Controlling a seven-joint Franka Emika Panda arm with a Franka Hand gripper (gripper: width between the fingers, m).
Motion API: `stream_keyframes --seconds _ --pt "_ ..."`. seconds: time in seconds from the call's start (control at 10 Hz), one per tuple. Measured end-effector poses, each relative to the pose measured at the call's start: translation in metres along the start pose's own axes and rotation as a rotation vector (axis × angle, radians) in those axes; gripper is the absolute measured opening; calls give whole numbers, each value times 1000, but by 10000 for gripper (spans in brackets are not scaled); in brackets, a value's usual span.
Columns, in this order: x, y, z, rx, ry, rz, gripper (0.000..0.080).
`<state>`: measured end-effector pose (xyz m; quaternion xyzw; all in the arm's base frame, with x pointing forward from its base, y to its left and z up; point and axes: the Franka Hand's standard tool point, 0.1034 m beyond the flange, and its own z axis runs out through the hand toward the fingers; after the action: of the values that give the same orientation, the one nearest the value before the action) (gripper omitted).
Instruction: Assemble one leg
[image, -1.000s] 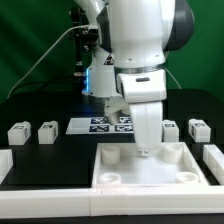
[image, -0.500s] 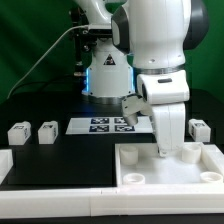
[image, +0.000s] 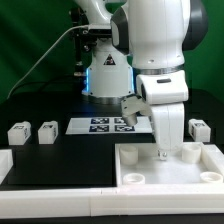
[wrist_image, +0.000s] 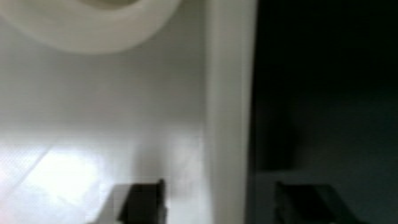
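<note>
Two small white legs with tags stand on the black table at the exterior view's left, and another leg stands at the right behind the arm. My gripper is down at the rear rim of the large white tabletop. In the wrist view my gripper is open. Its dark fingertips straddle the tabletop's raised rim, with gaps on both sides. A round corner socket shows beyond. No leg is held.
The marker board lies behind the tabletop, in front of the robot base. A white angled piece sits at the exterior view's left edge. A dark cable runs at the back left.
Since one second ago the arm and the tabletop have shifted toward the exterior view's right. Over the last half second my gripper began to open.
</note>
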<state>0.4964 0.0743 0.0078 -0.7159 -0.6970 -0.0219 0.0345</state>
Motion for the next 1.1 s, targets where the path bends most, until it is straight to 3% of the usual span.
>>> stream_keyframes --seconds 0.1,0.2,0.5,1.0,1.1 --pt "0 0 0 0 0 1 473" --pt "-1 0 0 1 0 1 587" --pt "-1 0 0 1 0 2 647" --pt "-3 0 0 1 0 8 649" --pt "-4 2 -6 -7 -3 47 649"
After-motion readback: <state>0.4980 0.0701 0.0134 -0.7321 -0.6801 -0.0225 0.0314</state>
